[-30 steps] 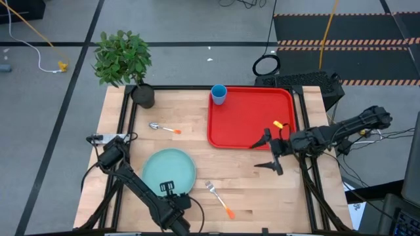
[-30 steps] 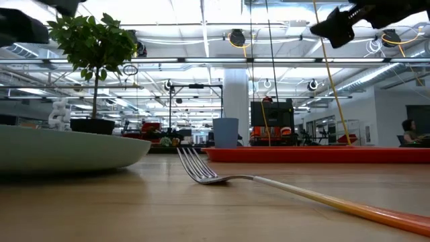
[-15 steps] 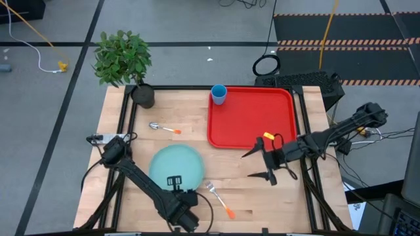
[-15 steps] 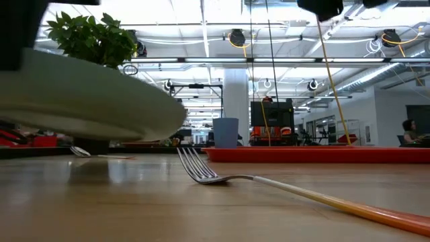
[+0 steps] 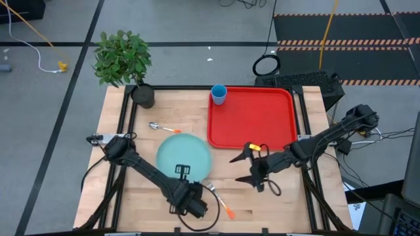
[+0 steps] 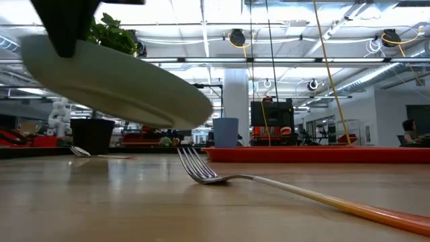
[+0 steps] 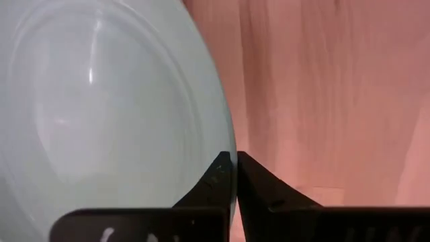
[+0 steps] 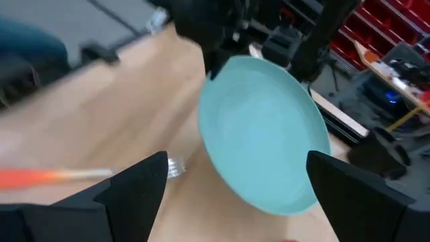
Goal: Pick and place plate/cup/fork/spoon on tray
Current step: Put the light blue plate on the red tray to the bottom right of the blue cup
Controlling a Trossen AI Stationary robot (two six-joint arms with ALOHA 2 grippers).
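The pale teal plate (image 5: 184, 154) is in the air over the table's near middle, held by my left gripper (image 5: 182, 173), which is shut on it. It also shows in the low view (image 6: 114, 81) and the left wrist view (image 7: 101, 114). My right gripper (image 5: 241, 169) is open and empty, just right of the plate and in front of the red tray (image 5: 252, 141). The blue cup (image 5: 218, 94) stands upright in the tray's far left corner. The fork (image 5: 220, 200) lies flat on the table near the front edge. The spoon (image 5: 164, 128) lies flat left of the tray. My left gripper pinches the plate's near rim (image 7: 227, 144) between its two fingers, one finger (image 5: 182, 172) on the upper face and the other below. The fingers come from the table's near side. The plate is lifted clear of the table and tilted, its right edge (image 6: 205, 111) lower.
A potted plant (image 5: 128, 65) stands at the table's far left corner. The fork's tines (image 6: 195, 168) lie just below and to the right of the raised plate. The tray's inside (image 5: 262, 108) is bare apart from the cup.
My left gripper has lifted the plate off the table and carried it up and toward the tray; the plate now hangs tilted where it lay flat. My right gripper, still open, has moved from the tray's near right corner toward the table's left and near edge, closer to the plate.
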